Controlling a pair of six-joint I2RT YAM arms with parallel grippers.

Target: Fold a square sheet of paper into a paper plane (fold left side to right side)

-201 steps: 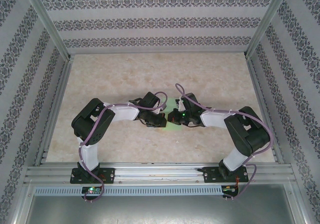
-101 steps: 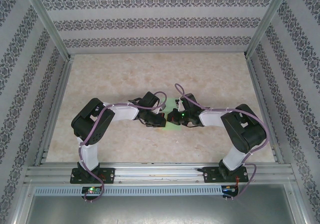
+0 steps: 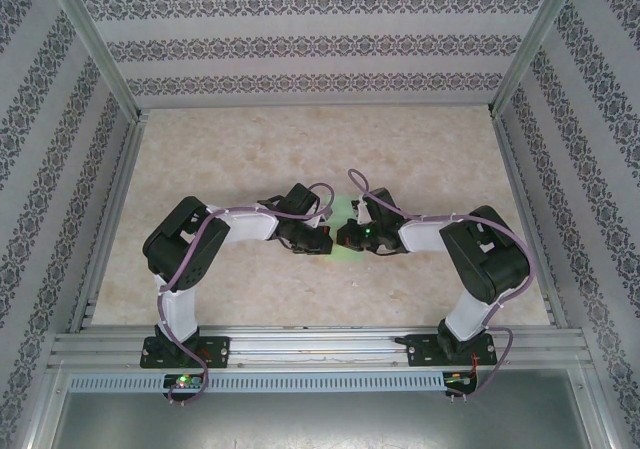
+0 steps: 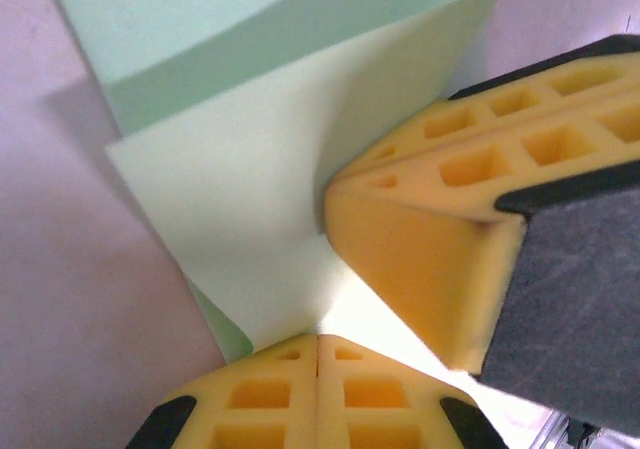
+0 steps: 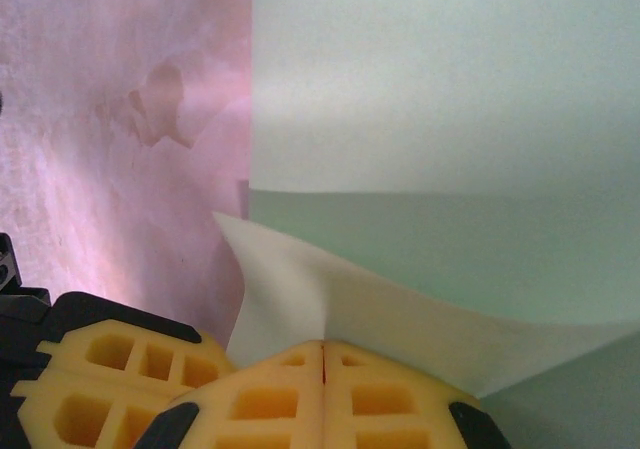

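The square sheet of paper (image 3: 344,209) is light green and lies at the table's middle, mostly covered by both wrists. My left gripper (image 3: 322,241) and right gripper (image 3: 345,237) meet tip to tip over it. In the left wrist view my left gripper (image 4: 318,341) is shut, with a raised fold of the sheet (image 4: 250,189) running into its seam. The right gripper's yellow fingers (image 4: 420,259) press in beside it. My right gripper (image 5: 322,347) is shut on a lifted flap of the sheet (image 5: 450,89), with the left fingers (image 5: 110,369) alongside. A paper plane shape is out of view.
The marbled beige table (image 3: 250,149) stretches behind and to both sides of the arms. Patterned walls with metal posts (image 3: 100,59) enclose it. An aluminium rail (image 3: 320,347) runs along the near edge by the arm bases.
The right arm's elbow has drifted a little left, nudging its wrist toward the left gripper. Both grippers stay shut at the same spot on the paper.
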